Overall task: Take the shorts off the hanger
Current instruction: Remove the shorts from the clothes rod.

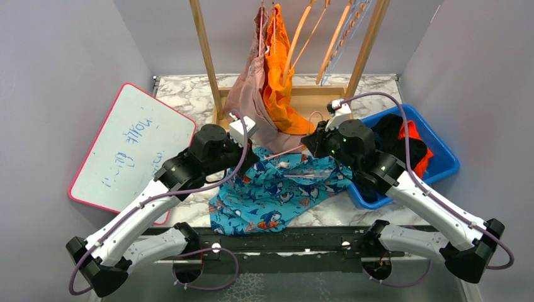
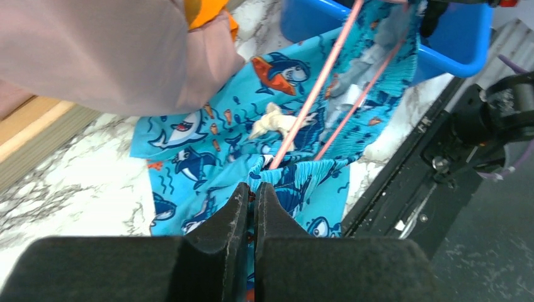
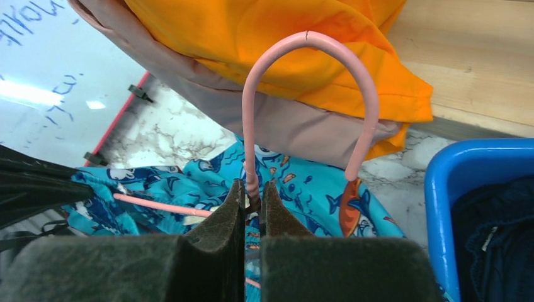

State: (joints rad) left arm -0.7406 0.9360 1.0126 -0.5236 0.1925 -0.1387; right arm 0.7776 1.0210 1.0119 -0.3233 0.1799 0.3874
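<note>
While the left jaws are pressed together on a fold of the blue shark-print shorts (image 2: 208, 157) at the gathered waistband, the right jaws are clamped on the stem of the pink hanger (image 3: 306, 34), just below its curved hook. No gap shows between either pair of fingers beyond what they pinch.

From the left jaws, two thin bars of the pink hanger run across the waistband toward the blue bin (image 1: 444, 154). A white drawstring knot (image 2: 271, 119) lies on the fabric beside them.

Location of the task item: the blue shark-print shorts are spread on the marble worktop (image 1: 189, 94) between the two arms, with their right edge against the blue bin's near corner. They are not yet free of the pink hanger.

Surrounding items:
- Blue bin – right of centre, holding dark shorts (image 1: 390, 129) and red-orange shorts (image 1: 415, 141).
- Wooden rack (image 1: 204, 56) – at the far edge, carrying dusty pink shorts (image 1: 249, 94) and bright orange shorts (image 1: 280, 82) side by side, touching; their hems hang down to just behind the jaws.
- Bare hangers (image 1: 302, 38) – on the same rail, to the right of the hung garments.
- Whiteboard (image 1: 132, 148) – leaning against the wall to the left, red-edged, with faint blue writing.
</note>
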